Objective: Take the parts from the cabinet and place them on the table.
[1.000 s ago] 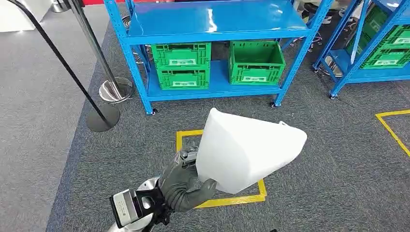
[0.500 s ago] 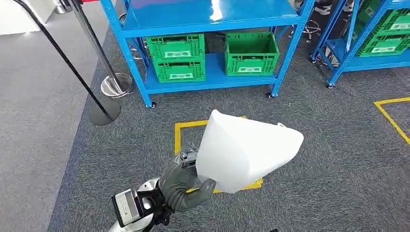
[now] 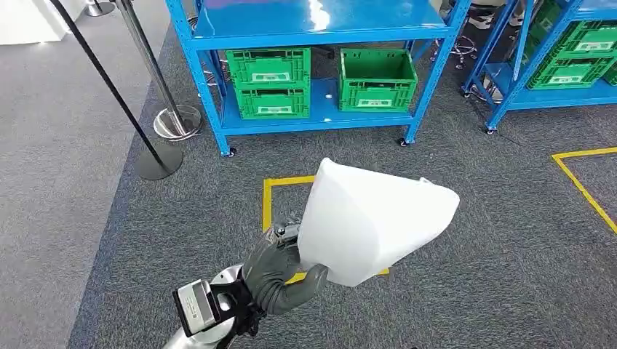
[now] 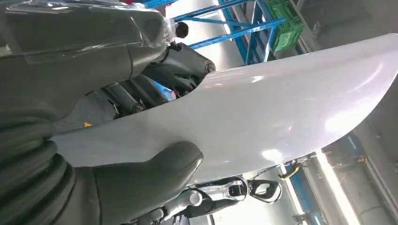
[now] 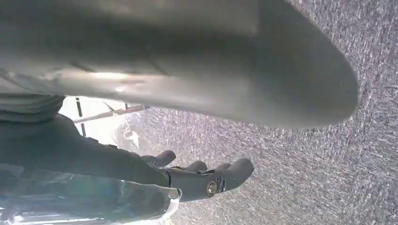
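Note:
A large white curved shell part (image 3: pixel 375 218) hangs in front of me, low over the carpet. My left hand (image 3: pixel 278 273) grips its near left edge. In the left wrist view the thumb (image 4: pixel 141 185) presses one face of the part (image 4: pixel 281 108) and the dark fingers (image 4: pixel 126 96) lie against the other face. The right wrist view shows my right hand (image 5: pixel 202 178) with fingers stretched out, a gap away from the part's grey underside (image 5: pixel 211 61), holding nothing. The blue cabinet (image 3: pixel 320 120) stands ahead.
Three green crates (image 3: pixel 269 80) sit on the cabinet's lower shelf. A second blue rack (image 3: pixel 509 94) with green crates stands at the right. Two barrier posts with round bases (image 3: pixel 158 163) stand at the left. A yellow taped square (image 3: pixel 271 196) marks the carpet below the part.
The whole view has shifted: the cabinet and the yellow square sit higher in the picture, so the camera has moved. The part stays in my left hand's grip.

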